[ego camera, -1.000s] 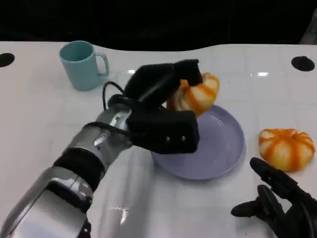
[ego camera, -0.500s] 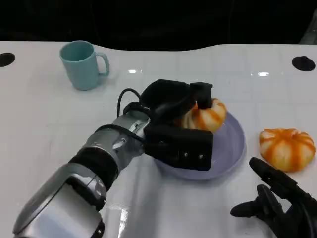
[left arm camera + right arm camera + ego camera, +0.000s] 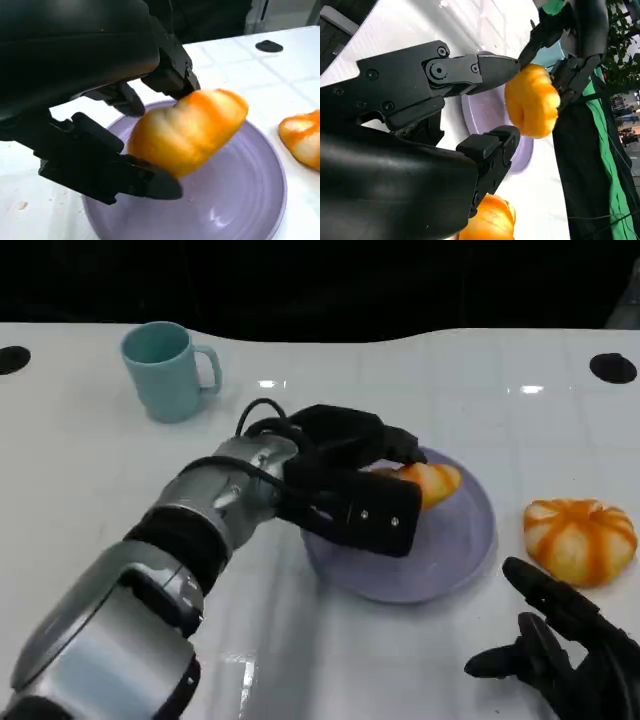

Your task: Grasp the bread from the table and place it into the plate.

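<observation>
The left hand (image 3: 105, 95) is opening to let go of an orange-and-cream bread (image 3: 190, 130) between its black fingers (image 3: 125, 177), one set above the loaf and one beneath. The bread sits tilted, its far end raised, just over the lilac plate (image 3: 250, 200) that spreads out under the fingers. Beyond the plate, well off from the hand, a second bread (image 3: 302, 137) lies on the white table (image 3: 235, 70). A dark round disc (image 3: 269, 46) sits farther back on the table.
</observation>
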